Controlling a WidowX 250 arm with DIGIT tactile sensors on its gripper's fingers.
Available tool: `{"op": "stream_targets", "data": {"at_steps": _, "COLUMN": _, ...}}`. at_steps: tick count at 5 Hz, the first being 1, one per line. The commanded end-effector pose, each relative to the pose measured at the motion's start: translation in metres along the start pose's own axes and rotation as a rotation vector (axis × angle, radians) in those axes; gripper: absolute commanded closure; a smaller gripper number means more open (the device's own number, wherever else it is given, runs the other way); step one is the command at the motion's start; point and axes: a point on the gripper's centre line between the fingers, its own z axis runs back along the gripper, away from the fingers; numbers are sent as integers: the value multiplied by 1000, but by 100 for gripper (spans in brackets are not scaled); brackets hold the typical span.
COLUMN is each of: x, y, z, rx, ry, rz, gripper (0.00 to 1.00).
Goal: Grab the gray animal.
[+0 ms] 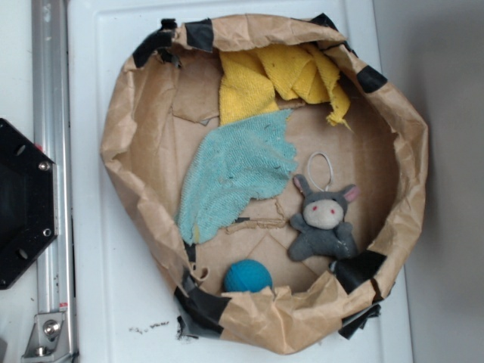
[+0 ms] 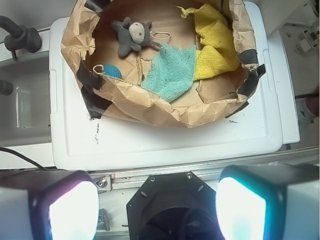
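The gray animal (image 1: 325,224) is a small gray plush with a cream face, red eyes and a white loop on its head. It lies face up at the right inside a brown paper bin (image 1: 128,113). In the wrist view it (image 2: 131,34) lies at the upper left of the bin (image 2: 165,112). My gripper (image 2: 157,210) is open and empty. Its two pale pads (image 2: 75,212) stand wide apart at the bottom of the wrist view, high above the black robot base (image 2: 167,207) and far from the toy. The gripper does not show in the exterior view.
A teal ball (image 1: 247,276) lies at the bin's near wall, left of the toy. A teal cloth (image 1: 238,178) and a yellow cloth (image 1: 265,79) lie in the bin. The bin sits on a white board (image 1: 113,302). A metal rail (image 1: 53,113) and the black base (image 1: 23,200) are at left.
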Motion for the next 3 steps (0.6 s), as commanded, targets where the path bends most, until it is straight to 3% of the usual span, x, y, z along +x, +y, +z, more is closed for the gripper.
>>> {"op": "stream_targets", "data": {"at_steps": 1, "x": 0, "y": 0, "z": 0, "rx": 0, "ry": 0, "rz": 0, "gripper": 0}}
{"op": "stream_targets", "data": {"at_steps": 2, "x": 47, "y": -8, "z": -29, "rx": -17, "ry": -102, "rz": -63, "gripper": 0}}
{"op": "stream_targets", "data": {"at_steps": 3, "x": 72, "y": -7, "z": -58, "rx": -133, "ry": 29, "rz": 84, "gripper": 0}}
